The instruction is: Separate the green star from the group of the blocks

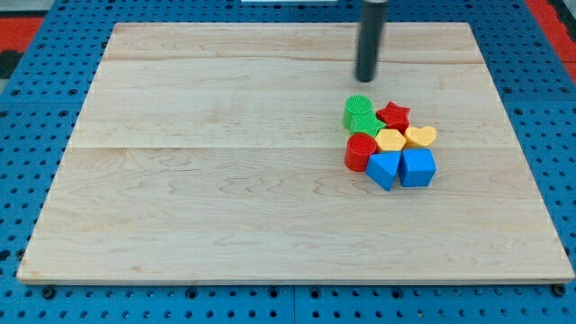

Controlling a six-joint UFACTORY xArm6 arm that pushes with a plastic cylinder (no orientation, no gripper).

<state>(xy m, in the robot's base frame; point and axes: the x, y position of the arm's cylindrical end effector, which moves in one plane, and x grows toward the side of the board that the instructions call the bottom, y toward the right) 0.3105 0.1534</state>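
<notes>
So here's where you're at: my tip (365, 78) sits on the wooden board (225, 180) just toward the view's top from the green block (359, 115), close but not touching as far as I can tell. There's nothing to open or close on this rig, it's a bare rod, so it grips nothing and can only shove. The green block, a cylinder with a ridged top and the green star just below it, is at the view's top-left corner of the cluster. Right of the green star, touching, is the red star (393, 115); below it is the red cylinder (360, 151); diagonally toward the view's bottom-right of it are the yellow pentagon-ish block (391, 139) and, further right, the yellow heart (420, 136); and furthest below it are two blue blocks (401, 167). The catch I'd watch for: if you push straight down the view from here, you drive the green block deeper into the pile and drag the red cylinder along. A glancing hit could also spin the green star so it hooks the red star. I'd say you want to get around to its right side, but that gap looks basically nonexistent, so wedging in there could scatter the neighbours.
</notes>
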